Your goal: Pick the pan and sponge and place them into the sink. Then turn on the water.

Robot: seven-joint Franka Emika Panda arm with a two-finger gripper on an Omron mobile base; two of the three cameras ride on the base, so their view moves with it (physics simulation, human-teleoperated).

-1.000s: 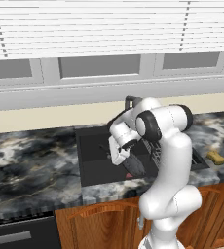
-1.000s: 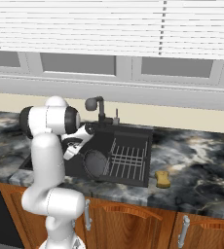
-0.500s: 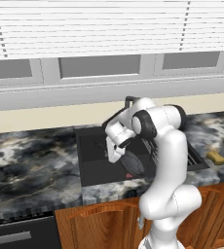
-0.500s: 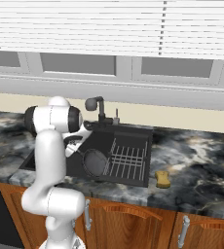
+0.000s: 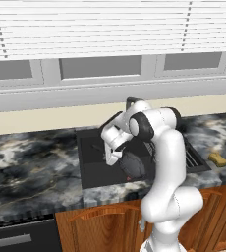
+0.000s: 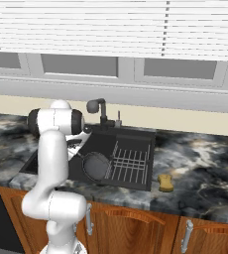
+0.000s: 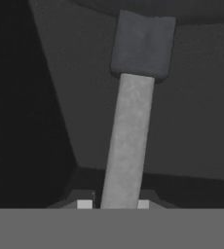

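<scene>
Kitchen: marble counter (image 5: 31, 162) w/ black sink (image 6: 136, 136), faucet (image 6: 97, 108), wood cabinets (image 6: 136, 230), blinds (image 5: 110, 24).

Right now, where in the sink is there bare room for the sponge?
The sink floor is bare left of the pan. The right side is crowded by the dish rack. The sponge lies on the counter right of it.
</scene>
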